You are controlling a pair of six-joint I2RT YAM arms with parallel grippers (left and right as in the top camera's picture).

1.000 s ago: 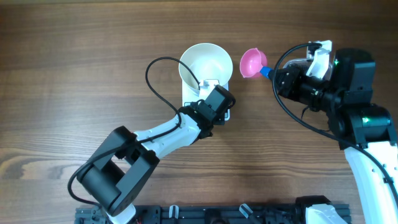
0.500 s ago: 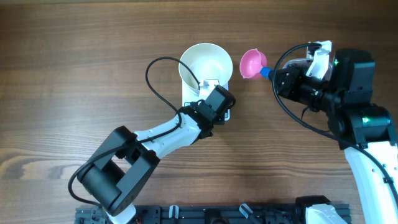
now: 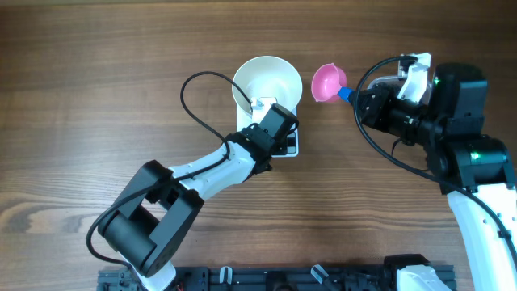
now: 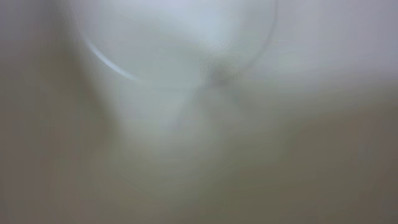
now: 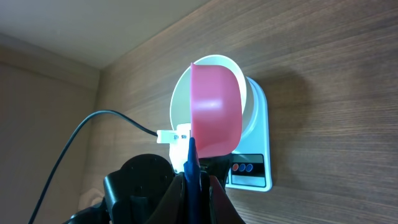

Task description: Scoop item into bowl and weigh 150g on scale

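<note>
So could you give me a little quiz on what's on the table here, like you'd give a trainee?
1. True or false: the bowl sits on the scale.
2. Which gripper holds the pink scoop? A: left. B: right.
3. What colour is the scoop's handle?

Key:
1. True.
2. B, the right gripper.
3. Blue.

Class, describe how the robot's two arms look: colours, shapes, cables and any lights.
Both the left arm and right arm have smooth white links joined by chunky black rounded joint housings. A thin black cable loops from the left wrist, another from the right. The right arm also shows small green lights.
</note>
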